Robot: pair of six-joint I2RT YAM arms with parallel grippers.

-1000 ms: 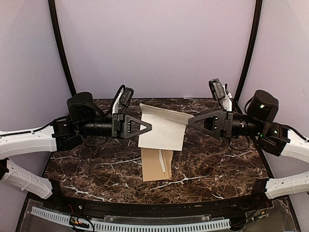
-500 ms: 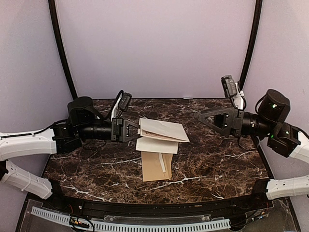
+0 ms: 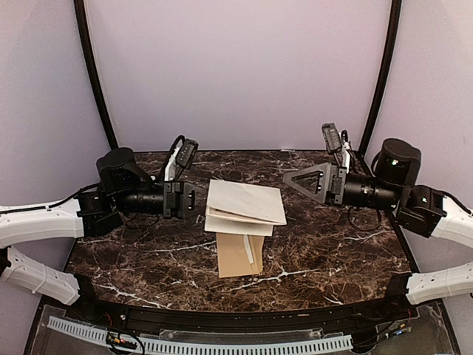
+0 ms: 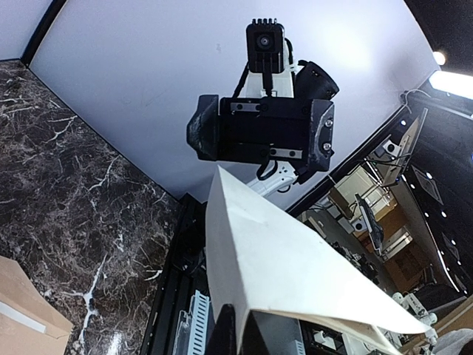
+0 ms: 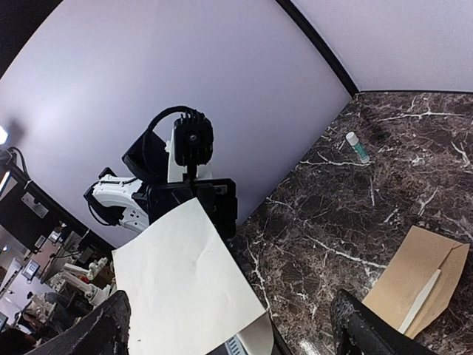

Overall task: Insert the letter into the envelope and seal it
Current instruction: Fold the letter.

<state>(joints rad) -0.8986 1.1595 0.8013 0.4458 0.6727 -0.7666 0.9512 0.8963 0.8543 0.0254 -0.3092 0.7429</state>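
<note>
The letter (image 3: 247,203), pale folded paper, hangs over the table's middle, plain side up. My left gripper (image 3: 201,198) is shut on its left edge; the left wrist view shows the letter (image 4: 288,266) pinched between the dark fingertips (image 4: 222,333). My right gripper (image 3: 288,177) stands open just right of the sheet, apart from it. In the right wrist view the letter (image 5: 185,288) lies ahead of my right gripper (image 5: 236,340), whose wide-spread fingers (image 5: 111,325) hold nothing. The brown envelope (image 3: 238,255) lies flat on the marble below the letter, partly covered by it.
A small green tube with a white cap (image 5: 358,146) lies on the dark marble table (image 3: 332,251) near the back wall. The envelope (image 5: 417,277) shows its pale flap strip. Black frame posts (image 3: 92,74) rise at both back corners.
My right gripper has opened and let go of the letter's right edge. The sheet, earlier stretched between both grippers, now sags folded from the left gripper, which has barely moved.
</note>
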